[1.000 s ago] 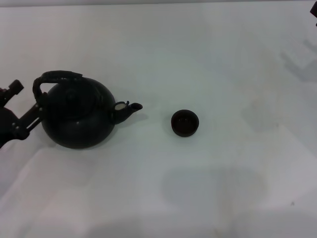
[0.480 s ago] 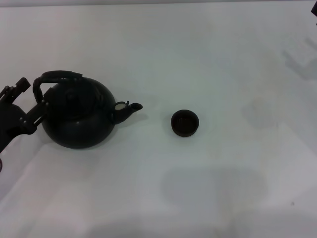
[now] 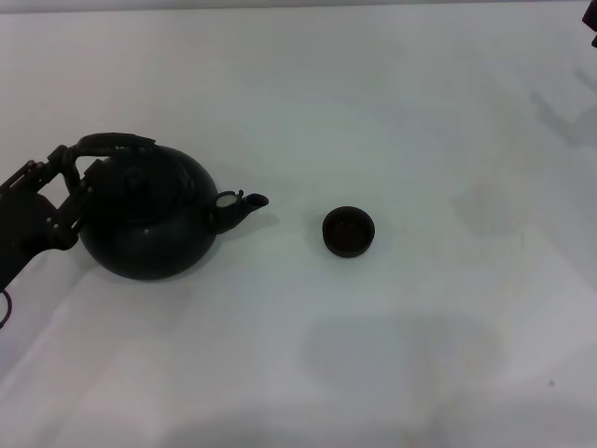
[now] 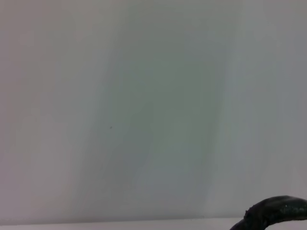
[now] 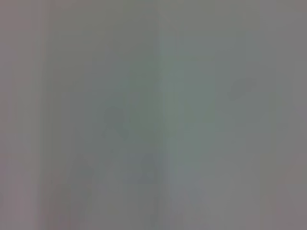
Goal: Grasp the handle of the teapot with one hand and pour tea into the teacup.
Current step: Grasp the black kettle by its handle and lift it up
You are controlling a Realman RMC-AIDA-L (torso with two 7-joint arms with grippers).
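The matte black teapot (image 3: 149,219) stands at the left of the white table, its stubby spout (image 3: 241,205) pointing right toward the teacup (image 3: 349,231). The small dark teacup stands apart from the spout, upright. The dark arched handle (image 3: 114,143) spans the pot's top; a piece of it shows in the left wrist view (image 4: 276,211). My left gripper (image 3: 67,183) is open at the pot's left side, its fingers (image 3: 56,157) on either side of the handle's left end. Only a dark sliver of my right arm (image 3: 593,39) shows at the far right edge.
The white table (image 3: 392,355) spreads around the pot and cup, with soft shadows at the front and right. The right wrist view shows only a blank grey surface.
My left gripper has moved slightly right to the handle's left end, its fingers still apart. The teapot and teacup have not moved.
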